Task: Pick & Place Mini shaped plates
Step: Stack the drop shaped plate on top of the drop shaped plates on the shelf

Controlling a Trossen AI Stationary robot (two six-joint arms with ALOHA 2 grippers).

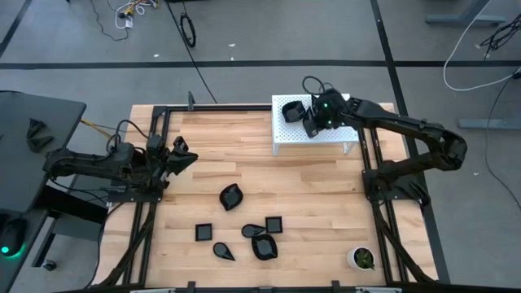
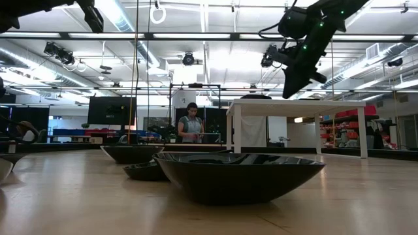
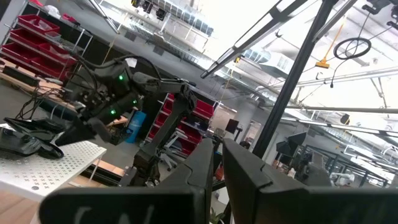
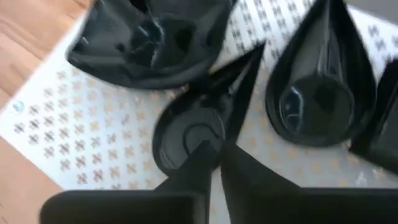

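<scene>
A white perforated stand [image 1: 281, 140] at the table's far side carries several glossy black mini plates. My right gripper [image 4: 217, 152] hangs over it, slanting down, nearly shut above a teardrop plate [image 4: 186, 121]. Beside that plate lie a rounded dish [image 4: 149, 37] and a second teardrop plate [image 4: 320, 81], both flat on the stand. Several more black plates lie on the wooden table, among them a rounded one [image 1: 231, 196] and a square one [image 1: 203, 232]. My left gripper [image 1: 186, 153] waits at the table's left, raised, shut and with nothing in it. My right gripper has nothing between its two fingertips, which are above the teardrop plate's round end. The fingers come from above, slanting down. The plate's underside rests on the stand, its side lying against the rounded dish.
A small white cup with green contents [image 1: 361, 258] stands near the table's front right corner. The low view has a black dish [image 2: 238, 173] right in front of the camera and a person [image 2: 191, 124] far behind the table. Bare wood lies between the stand and the plates.
</scene>
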